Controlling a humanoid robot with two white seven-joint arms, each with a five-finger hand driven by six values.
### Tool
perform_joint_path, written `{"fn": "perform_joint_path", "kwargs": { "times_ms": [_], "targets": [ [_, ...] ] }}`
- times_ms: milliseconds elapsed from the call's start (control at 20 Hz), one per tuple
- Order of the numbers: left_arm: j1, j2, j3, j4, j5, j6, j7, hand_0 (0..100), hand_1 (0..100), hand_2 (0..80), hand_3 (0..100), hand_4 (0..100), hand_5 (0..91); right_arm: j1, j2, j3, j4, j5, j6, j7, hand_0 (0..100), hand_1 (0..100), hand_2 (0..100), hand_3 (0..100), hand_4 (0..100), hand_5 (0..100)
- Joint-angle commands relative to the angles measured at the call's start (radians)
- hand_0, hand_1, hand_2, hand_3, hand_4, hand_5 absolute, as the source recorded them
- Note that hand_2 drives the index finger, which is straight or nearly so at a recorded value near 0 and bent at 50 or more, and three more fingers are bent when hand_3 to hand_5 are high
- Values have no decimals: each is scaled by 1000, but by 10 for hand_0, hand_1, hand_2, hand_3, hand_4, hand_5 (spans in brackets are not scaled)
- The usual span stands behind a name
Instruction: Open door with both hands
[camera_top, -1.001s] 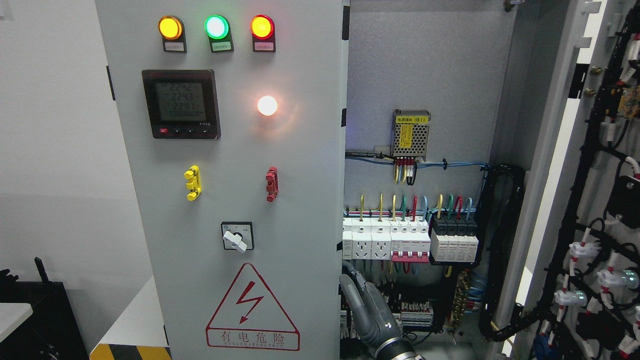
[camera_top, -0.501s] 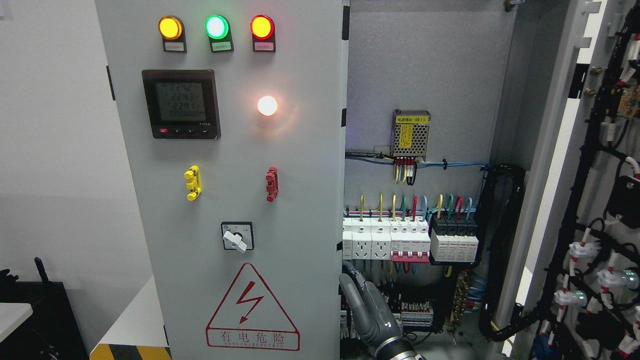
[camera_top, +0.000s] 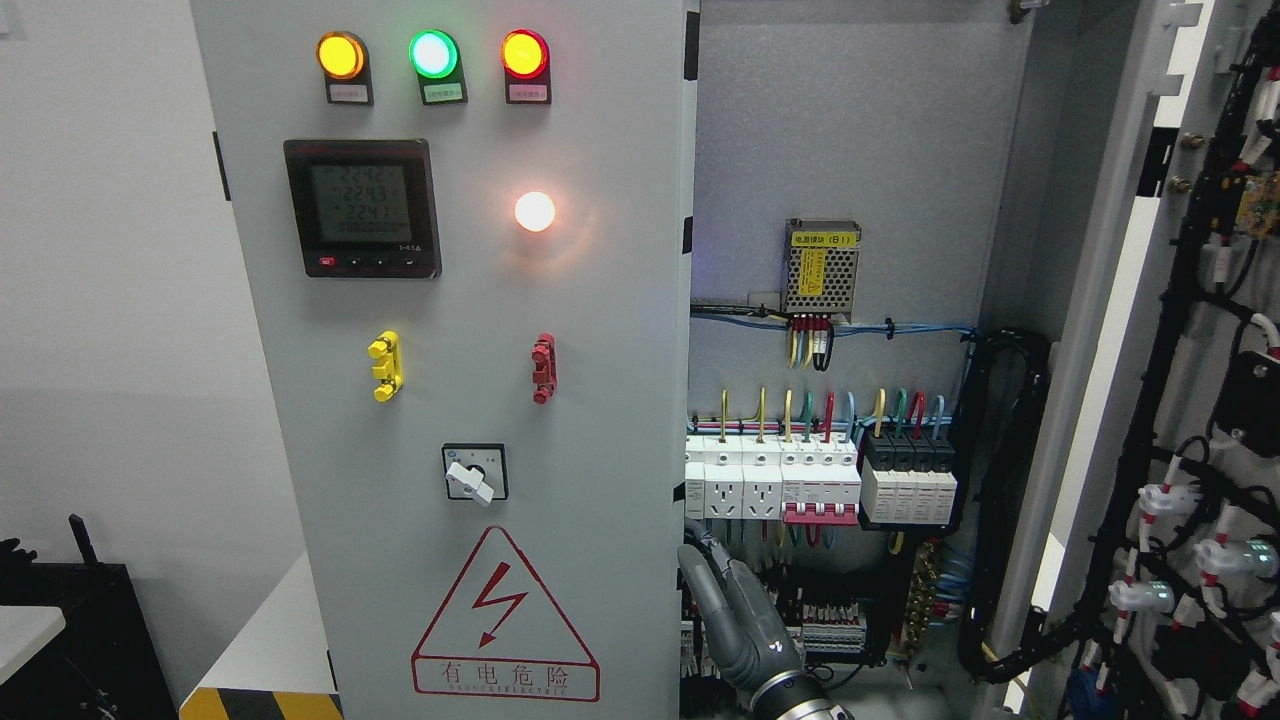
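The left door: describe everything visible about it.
The left door is pale grey painted metal, standing closed or nearly so beside the open compartment. It carries amber, green and red lamps, a black meter, a glowing white lamp, yellow and red handles, a rotary switch and a red warning triangle. A grey robot hand sits at its lower right edge.

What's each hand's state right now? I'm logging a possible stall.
Left hand: not in view.
Right hand: partly closed, fingers bent, tips hooked at the left door's right edge.
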Motion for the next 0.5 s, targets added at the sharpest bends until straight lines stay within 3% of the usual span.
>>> {"fn": "perform_joint_path", "kwargs": {
  "times_ms": [0, 451],
  "targets": [
    [0, -26, 0, 0, 0, 0, 1, 120, 389, 0, 0, 0, 0, 1, 1, -1, -1, -24, 0, 1, 505, 0, 0, 239, 213, 203],
    [0, -26, 0, 0, 0, 0, 1, 120, 389, 0, 0, 0, 0, 1, -1, 1, -2, -31, -1, 2, 504, 0, 18, 274, 238, 220]
  ]
}}
